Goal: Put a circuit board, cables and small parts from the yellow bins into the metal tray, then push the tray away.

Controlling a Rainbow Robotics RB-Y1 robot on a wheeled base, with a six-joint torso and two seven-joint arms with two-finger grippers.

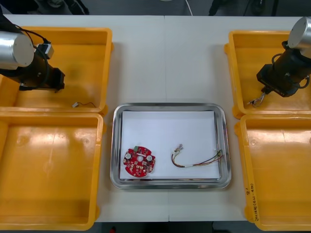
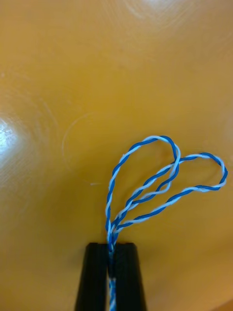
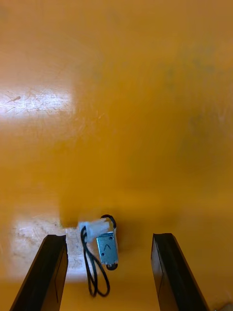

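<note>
Right gripper pinches the blue and white cable; I'd raise it clear of the far right bin, toward the tray. Left gripper spread, far left bin.

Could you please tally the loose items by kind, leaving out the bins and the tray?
Boards: 1, in the tray.
Cables: 4: red-yellow in the tray; blue-white held by the right tool; black near the open left tool; red-black in the far left bin.
Metal parts: 1, beside the black cable.
Total: 6.
</note>
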